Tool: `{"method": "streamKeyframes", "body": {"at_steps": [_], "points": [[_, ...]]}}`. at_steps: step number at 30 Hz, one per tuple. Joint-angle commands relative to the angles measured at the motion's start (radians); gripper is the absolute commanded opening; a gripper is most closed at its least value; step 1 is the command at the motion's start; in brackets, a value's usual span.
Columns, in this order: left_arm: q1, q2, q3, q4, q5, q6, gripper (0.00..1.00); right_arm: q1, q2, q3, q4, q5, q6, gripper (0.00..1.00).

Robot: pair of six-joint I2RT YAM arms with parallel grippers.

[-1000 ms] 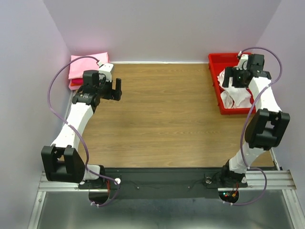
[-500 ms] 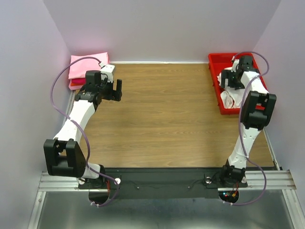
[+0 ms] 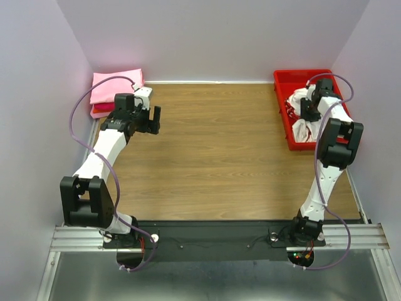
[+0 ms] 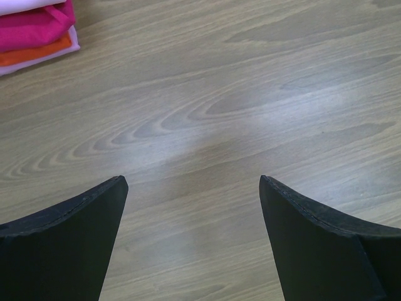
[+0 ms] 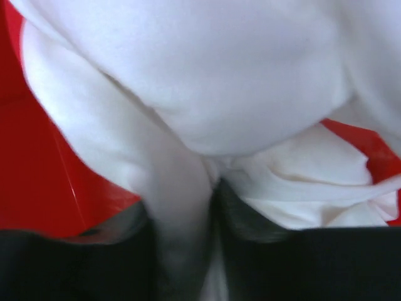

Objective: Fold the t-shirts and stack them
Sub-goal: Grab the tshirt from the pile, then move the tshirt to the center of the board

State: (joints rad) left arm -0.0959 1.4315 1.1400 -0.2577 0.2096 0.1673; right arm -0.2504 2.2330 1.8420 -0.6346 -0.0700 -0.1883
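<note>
Right gripper (image 5: pixel 183 210) (seemingly clamped) on tee (image 5: pixel 219 75)

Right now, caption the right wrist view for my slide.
Right gripper pinching a fold of the white t-shirt in the red tray.

Before me lies a wood-grain table (image 3: pixel 219 157), walled in pale lilac (image 3: pixel 213 37). A red plastic tray (image 3: pixel 291 78) sits at its far right corner; a metal rail (image 3: pixel 363 235) runs along the near edge.

The left arm (image 3: pixel 103 150) and right arm (image 3: pixel 319 188) are wearing white shells, black joints, looping purple cables (image 3: pixel 71 122).
</note>
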Motion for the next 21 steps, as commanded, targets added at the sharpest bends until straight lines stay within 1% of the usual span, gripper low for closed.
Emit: {"method": "streamKeyframes", "body": {"at_steps": [1,2,3,4,7,8,11,13,14,16,18,19,20,21], "points": [[0.021,-0.009,0.058,0.006,0.027,0.009,0.99,-0.021,-0.142,0.057,0.010,0.029,-0.043,0.25],[0.027,-0.008,0.075,-0.006,0.046,0.003,0.99,-0.021,-0.160,0.089,0.006,0.024,-0.049,0.11],[0.035,-0.009,0.082,-0.011,0.057,-0.002,0.99,-0.021,-0.179,0.108,0.001,0.019,-0.054,0.04],[0.042,-0.009,0.092,-0.017,0.068,-0.005,0.99,-0.021,-0.217,0.131,-0.008,0.010,-0.062,0.00],[0.088,-0.020,0.124,-0.035,0.146,-0.017,0.99,-0.021,-0.283,0.230,-0.059,-0.072,-0.073,0.01],[0.125,-0.022,0.141,-0.043,0.169,-0.018,0.99,-0.021,-0.298,0.256,-0.091,-0.133,-0.071,0.01],[0.166,-0.028,0.182,-0.067,0.269,-0.020,0.99,-0.020,-0.345,0.383,-0.163,-0.287,-0.042,0.01],[0.179,-0.031,0.205,-0.084,0.300,-0.011,0.99,-0.018,-0.371,0.456,-0.191,-0.368,-0.019,0.01],[0.183,-0.034,0.223,-0.097,0.316,-0.002,0.98,-0.016,-0.400,0.468,-0.198,-0.446,0.021,0.01],[0.191,-0.052,0.239,-0.104,0.335,0.006,0.98,-0.013,-0.435,0.476,-0.198,-0.526,0.055,0.01],[0.197,-0.078,0.248,-0.109,0.370,0.024,0.98,0.008,-0.490,0.445,-0.198,-0.625,0.098,0.01],[0.199,-0.089,0.250,-0.107,0.379,0.029,0.98,0.040,-0.510,0.392,-0.197,-0.651,0.119,0.01],[0.199,-0.101,0.250,-0.109,0.387,0.032,0.98,0.065,-0.533,0.392,-0.192,-0.652,0.124,0.01],[0.200,-0.121,0.250,-0.110,0.410,0.038,0.98,0.092,-0.552,0.322,-0.192,-0.646,0.121,0.00]]}}
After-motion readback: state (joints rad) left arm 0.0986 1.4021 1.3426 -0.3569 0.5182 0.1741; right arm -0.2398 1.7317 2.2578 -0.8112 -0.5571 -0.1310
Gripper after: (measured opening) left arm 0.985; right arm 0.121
